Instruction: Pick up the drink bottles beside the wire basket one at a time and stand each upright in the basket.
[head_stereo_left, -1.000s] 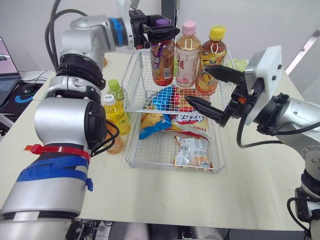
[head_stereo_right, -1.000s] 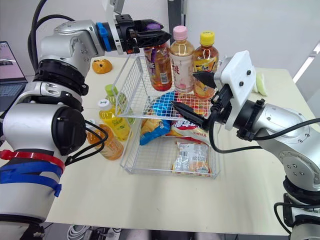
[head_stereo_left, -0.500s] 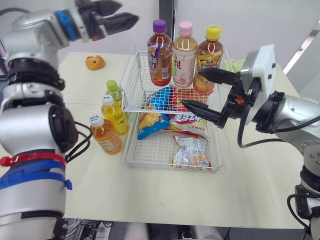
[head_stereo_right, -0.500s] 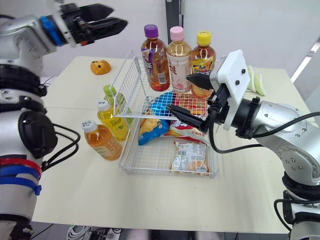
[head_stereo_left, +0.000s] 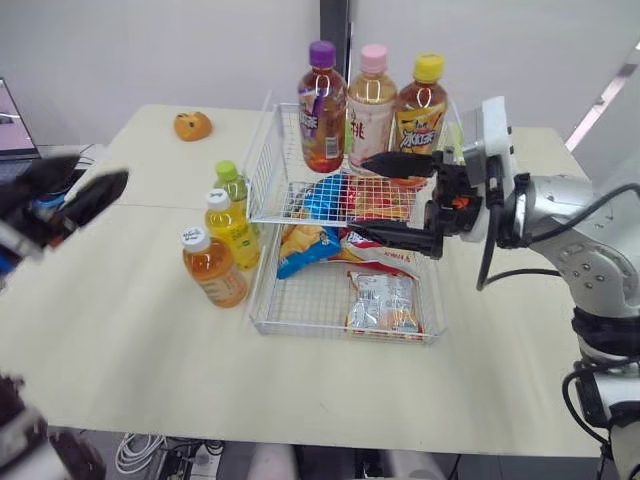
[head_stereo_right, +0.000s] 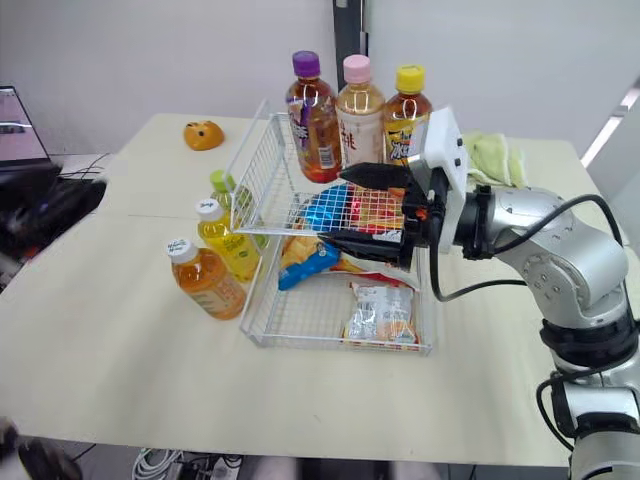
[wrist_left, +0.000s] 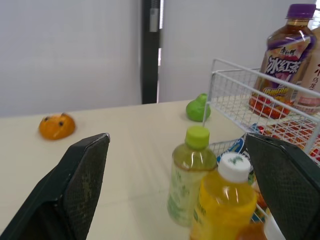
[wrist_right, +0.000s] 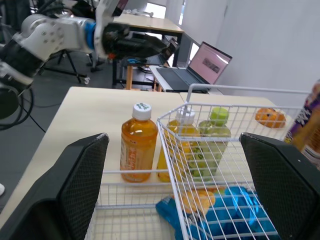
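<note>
Cream worktop (head_stereo_left: 130, 330), white wire basket (head_stereo_left: 262, 165) at centre, two levels. On raised rear shelf, upright in a row: purple-capped bottle of brown tea (head_stereo_left: 322, 110), pink-capped bottle of pale drink (head_stereo_left: 372, 105), yellow-capped bottle of amber tea (head_stereo_left: 420, 115). In lower tray: blue snack bag (head_stereo_left: 305, 245), red-and-white snack bag (head_stereo_left: 378, 243), clear packet (head_stereo_left: 385, 300).

Beside basket on robot's left, on worktop, three more bottles, upright, close together. Green-capped bottle of pale green drink (head_stereo_left: 232, 188) furthest back, just beside the wire. White-capped bottle of yellow juice (head_stereo_left: 231, 232) in front of it. White-capped bottle of orange drink (head_stereo_left: 212, 270) nearest the front, small gap to basket. None gripped.

L hand (wrist_left: 176, 136): released, fingers wide apart, empty. At worktop's left edge, well apart from the three bottles, pointing toward them. In wrist view, green-capped and yellow-juice bottles framed between the fingers.

R hand (head_stereo_left: 358, 194): also spread, nothing held. Over basket from its right side, upper finger level w/ rear shelf in front of yellow-capped bottle, lower finger above red-and-white bag. Contact w/ wire: cannot tell.

Elsewhere: small round orange toy (head_stereo_left: 193, 125) on far-left part of worktop. Pale green object (head_stereo_right: 490, 155) behind basket on right, kind unclear. Open laptop (wrist_right: 207, 62) beyond worktop, left side.
</note>
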